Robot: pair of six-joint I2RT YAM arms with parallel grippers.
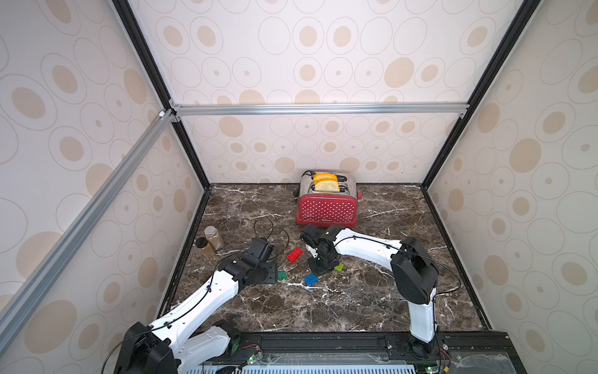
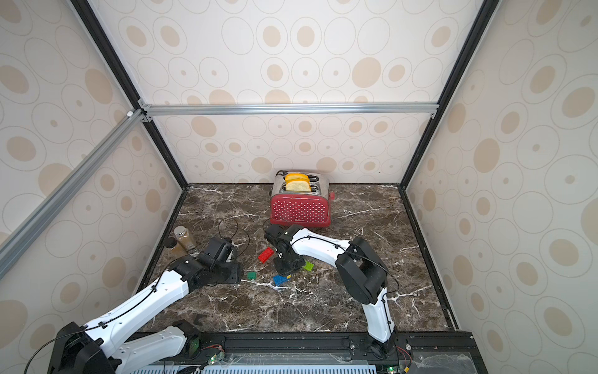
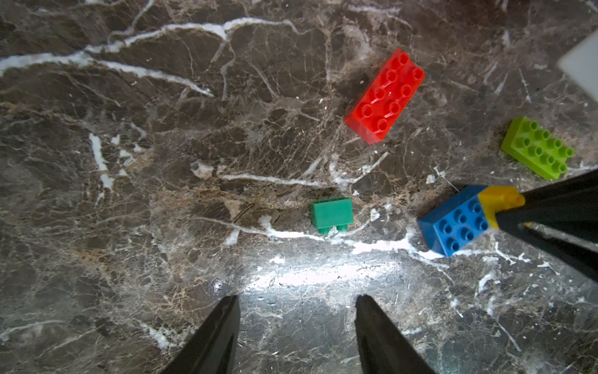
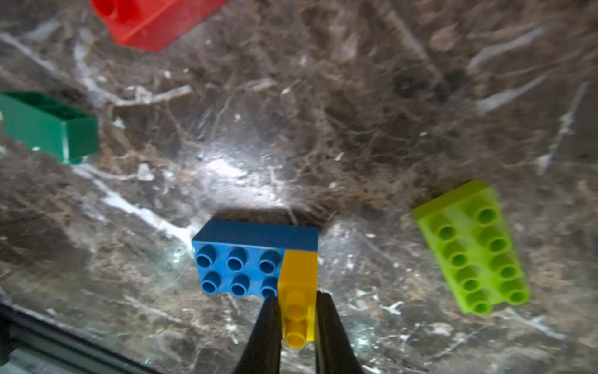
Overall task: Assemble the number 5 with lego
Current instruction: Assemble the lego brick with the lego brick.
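The right gripper is pinching the yellow brick between narrow jaws. That brick is sitting on one end of the blue brick and covering its last pair of studs. The blue brick is lying flat on the table, studs up.

The lime brick is lying studs up near the blue brick, on the right arm's side of it and apart from it. The green brick is lying on its side near the blue brick, on the left arm's side, not touching it. The toaster is standing well apart from the blue brick. The red brick is lying studs up between the two, closer to the blue brick.

The left gripper is hovering over the table with its jaws about half apart, holding nothing. It is on the left arm's side of the blue brick, beyond the green brick.
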